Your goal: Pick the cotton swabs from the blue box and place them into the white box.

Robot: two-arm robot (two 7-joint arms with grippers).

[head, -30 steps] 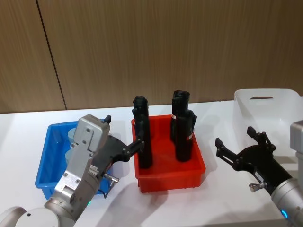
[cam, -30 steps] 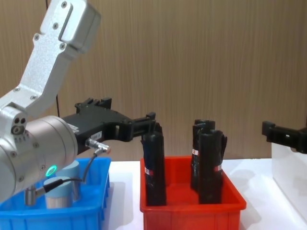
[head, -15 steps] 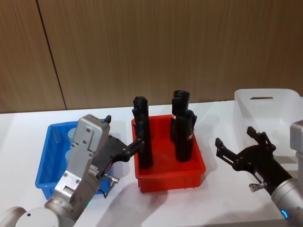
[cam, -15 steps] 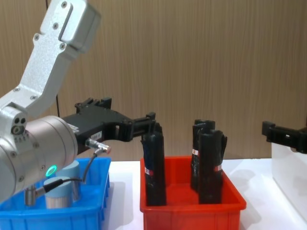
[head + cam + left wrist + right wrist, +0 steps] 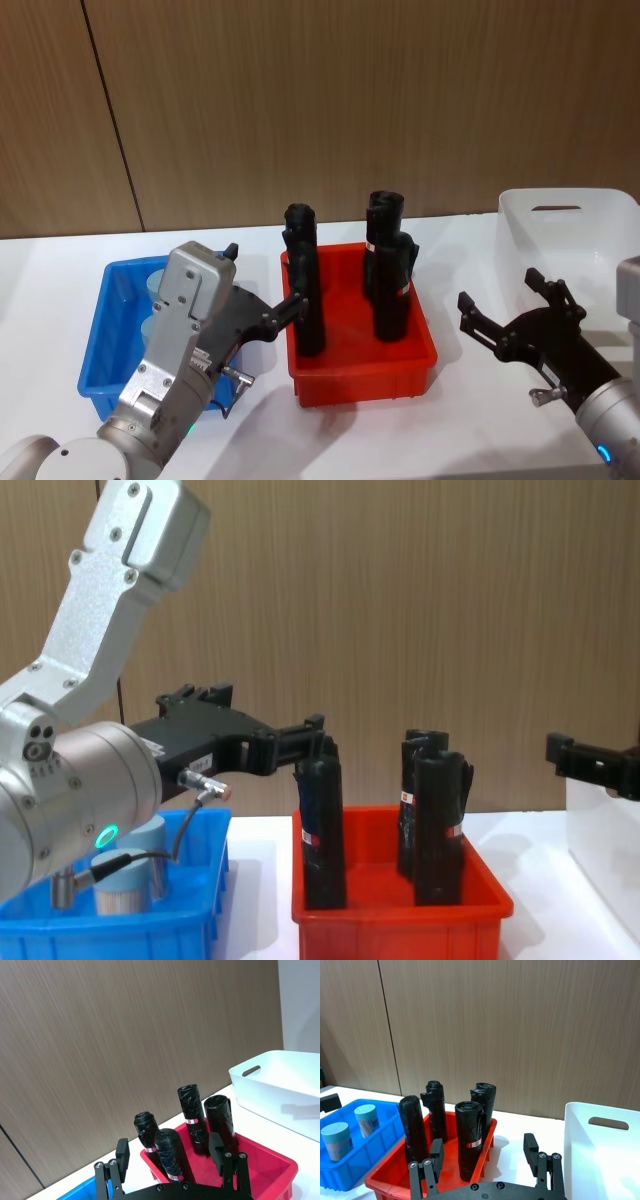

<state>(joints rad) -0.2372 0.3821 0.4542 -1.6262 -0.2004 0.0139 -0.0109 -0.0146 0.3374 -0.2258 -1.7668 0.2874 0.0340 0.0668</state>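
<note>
The blue box (image 5: 96, 340) sits at the table's left, and the right wrist view shows two cotton swabs jars with pale blue lids standing in it (image 5: 334, 1141) (image 5: 366, 1120). Both jars show behind my left arm in the chest view. My left gripper (image 5: 262, 278) hovers open above the blue box's right edge, its fingers pointing toward the red bin, holding nothing. The white box (image 5: 600, 196) stands at the far right. My right gripper (image 5: 497, 290) is open and empty over the table, between the red bin and the white box.
A red bin (image 5: 360, 365) with several upright black rolls (image 5: 303, 280) stands in the middle, between the two boxes. A wooden wall runs behind the table. Bare white tabletop lies in front of the bins.
</note>
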